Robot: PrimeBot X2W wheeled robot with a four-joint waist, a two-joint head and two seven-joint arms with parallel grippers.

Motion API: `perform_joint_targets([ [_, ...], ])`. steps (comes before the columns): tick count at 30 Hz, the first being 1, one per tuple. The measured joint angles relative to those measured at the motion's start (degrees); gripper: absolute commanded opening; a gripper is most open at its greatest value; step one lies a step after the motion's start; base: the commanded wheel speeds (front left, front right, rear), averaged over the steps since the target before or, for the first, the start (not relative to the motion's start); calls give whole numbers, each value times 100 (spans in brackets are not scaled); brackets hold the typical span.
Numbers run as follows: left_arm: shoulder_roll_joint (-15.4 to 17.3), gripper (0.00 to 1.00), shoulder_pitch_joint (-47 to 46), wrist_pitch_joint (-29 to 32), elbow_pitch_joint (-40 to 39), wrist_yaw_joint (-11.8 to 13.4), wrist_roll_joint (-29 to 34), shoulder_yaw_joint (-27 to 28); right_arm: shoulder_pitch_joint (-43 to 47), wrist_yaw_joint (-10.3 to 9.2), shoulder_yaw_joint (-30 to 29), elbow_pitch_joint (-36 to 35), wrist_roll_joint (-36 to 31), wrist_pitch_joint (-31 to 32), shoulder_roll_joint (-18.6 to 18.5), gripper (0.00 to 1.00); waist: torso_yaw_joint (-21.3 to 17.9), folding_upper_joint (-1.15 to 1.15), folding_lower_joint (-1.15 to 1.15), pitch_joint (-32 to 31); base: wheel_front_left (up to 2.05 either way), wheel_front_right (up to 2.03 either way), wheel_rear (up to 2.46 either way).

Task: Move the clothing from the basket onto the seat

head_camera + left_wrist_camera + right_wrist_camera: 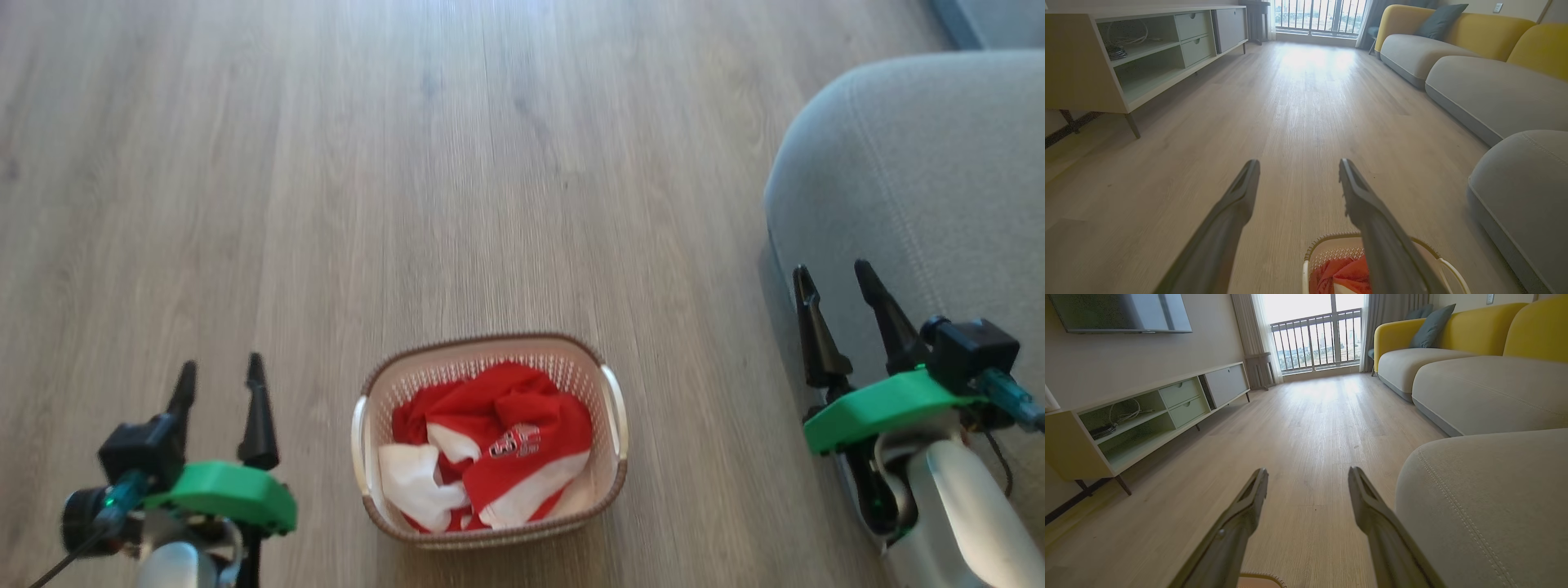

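Clothing: your red and white clothing point(490, 457) is bunched up inside the basket. A red piece with a lettered patch lies on top, with white fabric at the near left. Both grippers are apart from it.
Basket: the basket point(490, 347) stands upright on the floor, dead centre and close to you in the head view, between your two arms. There's a white handle on each side.
Seat: the seat point(922, 180) is off to your right, well apart from the basket. Its rounded grey corner and pale stitching lines face you.
Left gripper: your left gripper point(222, 364) hangs over the floor just left of the basket, fingers pointing forward, jaws spread wide and holding nothing. In the left wrist view the basket rim and a bit of red fabric peek out under one finger.
Right gripper: your right gripper point(831, 269) hovers by the near corner of the seat, jaws spread wide too and holding nothing. Can't tell if it brushes the upholstery.
Floor: the floor point(408, 163) is pale wood-look planks running away from you.
Further out: a low TV cabinet point(1126, 61) runs along the left wall with a TV point(1122, 312) above it. A sofa point(1474, 326) with yellow backs and grey cushions runs along the right, with a teal pillow point(1431, 324) on it. A balcony window point(1314, 339) with railings is at the far end.
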Motion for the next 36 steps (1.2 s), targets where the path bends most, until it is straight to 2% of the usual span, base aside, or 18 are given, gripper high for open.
perform_joint_targets([
  [4,1,100,-218,0,153,-10,-87,-370,-200,0,51,-148,-41,0,-2,100,-21,0,0,387,0,0,0],
  [9,1,100,-740,0,326,-26,-226,-783,-862,0,120,-376,-107,0,0,100,-57,0,1,980,0,0,0],
  [20,-4,100,-2096,0,789,-57,-432,-1660,-2035,0,218,-723,-210,0,2,100,-147,0,3,2629,0,0,0],
  [30,-5,100,-3304,-1,1683,-162,-423,-2286,-2783,0,398,-931,-242,-1,91,100,-329,0,2,4062,0,0,0],
  [36,-5,100,-3937,-1,2528,-216,55,-2733,-3045,0,407,-1020,-242,-1,118,100,-511,-1,2,4704,0,0,0],
])
